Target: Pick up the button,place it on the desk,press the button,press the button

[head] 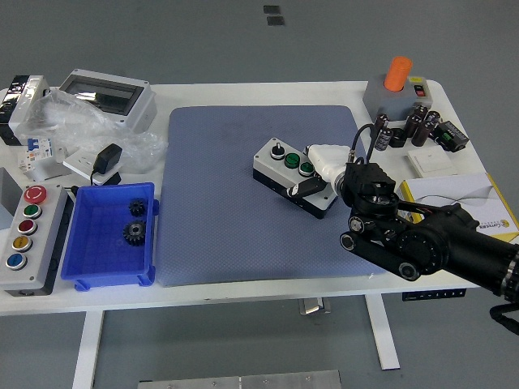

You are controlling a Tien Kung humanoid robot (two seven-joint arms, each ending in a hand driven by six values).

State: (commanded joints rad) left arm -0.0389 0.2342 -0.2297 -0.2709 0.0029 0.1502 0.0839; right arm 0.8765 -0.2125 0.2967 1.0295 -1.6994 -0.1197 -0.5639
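A white-topped, black-based button box (280,166) with a black knob and two green buttons lies on the blue mat (219,211), right of centre. My right hand (315,174) is closed on the box's right end: white fingers (324,156) on its far side, the dark thumb (302,189) across its near face. I cannot tell whether the box rests on the mat or is just off it. The left arm is out of view.
A blue bin (89,243) holding two gears stands left of the mat. Beside it is a grey panel (28,235) with coloured buttons. An orange-knobbed grey box (396,85), black cylinders (418,130) and a booklet (454,194) are at the right.
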